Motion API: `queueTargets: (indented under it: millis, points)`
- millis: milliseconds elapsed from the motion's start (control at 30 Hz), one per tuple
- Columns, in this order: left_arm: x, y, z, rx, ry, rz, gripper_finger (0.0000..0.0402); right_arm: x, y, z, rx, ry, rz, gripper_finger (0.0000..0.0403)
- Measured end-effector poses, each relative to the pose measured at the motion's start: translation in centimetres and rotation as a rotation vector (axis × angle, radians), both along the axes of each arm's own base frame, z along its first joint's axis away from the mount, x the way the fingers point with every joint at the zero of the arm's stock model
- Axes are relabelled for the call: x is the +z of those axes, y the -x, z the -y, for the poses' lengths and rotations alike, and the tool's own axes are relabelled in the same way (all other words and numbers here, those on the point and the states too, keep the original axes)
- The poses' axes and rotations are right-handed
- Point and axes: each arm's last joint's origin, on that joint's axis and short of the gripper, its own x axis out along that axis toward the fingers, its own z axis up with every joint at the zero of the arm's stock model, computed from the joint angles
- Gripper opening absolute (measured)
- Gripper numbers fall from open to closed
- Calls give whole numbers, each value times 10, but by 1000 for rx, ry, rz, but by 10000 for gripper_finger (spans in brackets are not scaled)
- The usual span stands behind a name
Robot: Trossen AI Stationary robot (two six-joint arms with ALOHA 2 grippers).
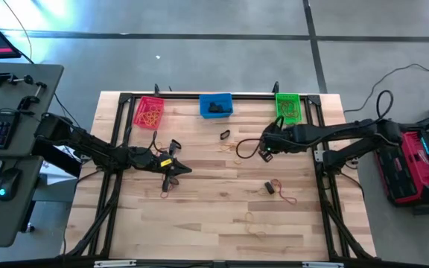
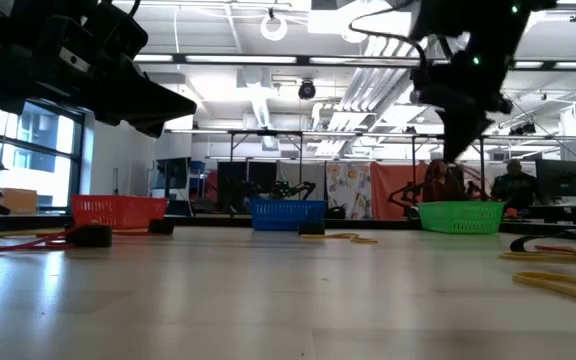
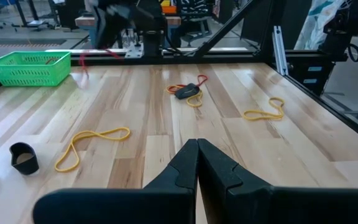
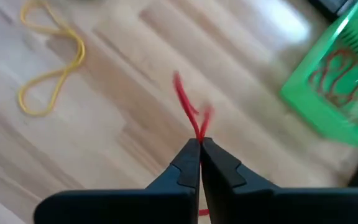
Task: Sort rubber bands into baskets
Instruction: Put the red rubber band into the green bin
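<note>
Three baskets stand in a row at the table's far edge: red-pink (image 1: 149, 112), blue (image 1: 216, 105) and green (image 1: 288, 107). The green basket (image 4: 337, 81) has red bands in it. My right gripper (image 4: 199, 144) hovers right of the table's middle, in front of the green basket, shut on a red rubber band (image 4: 188, 106). My left gripper (image 3: 197, 152) is shut and holds nothing, left of the middle (image 1: 186, 170). Loose bands lie flat on the wood: a yellow one (image 4: 48, 68), a black one (image 1: 224, 135) and a black and red cluster (image 1: 274, 189). My right gripper pinches the red band between its two fingertips at one end of the loop (image 4: 199, 134). The fingers slant downward from above. The rest of the thin loop sticks out past the fingertips, clear of the table.
More bands lie near the front: a yellow one (image 1: 257, 223) and a red one (image 1: 166, 192). A yellow band (image 3: 92, 143) and a black band (image 3: 23, 158) lie ahead of my left gripper. Black frame rails run along the table's edges.
</note>
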Motion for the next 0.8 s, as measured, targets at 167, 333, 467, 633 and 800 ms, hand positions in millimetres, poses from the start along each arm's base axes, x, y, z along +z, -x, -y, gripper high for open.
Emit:
queueTargets:
  millis: [167, 333, 467, 633, 800]
  points:
    - [0, 0, 0, 0, 0, -1, 0, 26, -4, 2, -4, 72, 5, 0]
    - [0, 0, 0, 0, 0, -1, 0, 48, -3, 7, -44, 185, -1, 0]
    - [0, 0, 0, 0, 0, -1, 0, 61, -2, 18, -84, 273, -7, 0]
    - [0, 0, 0, 0, 1, -2, 0, 60, 4, 44, -159, 307, -66, 0]
    - [0, 0, 0, 0, 0, -1, 0, 51, 16, 76, -252, 310, -124, 0]
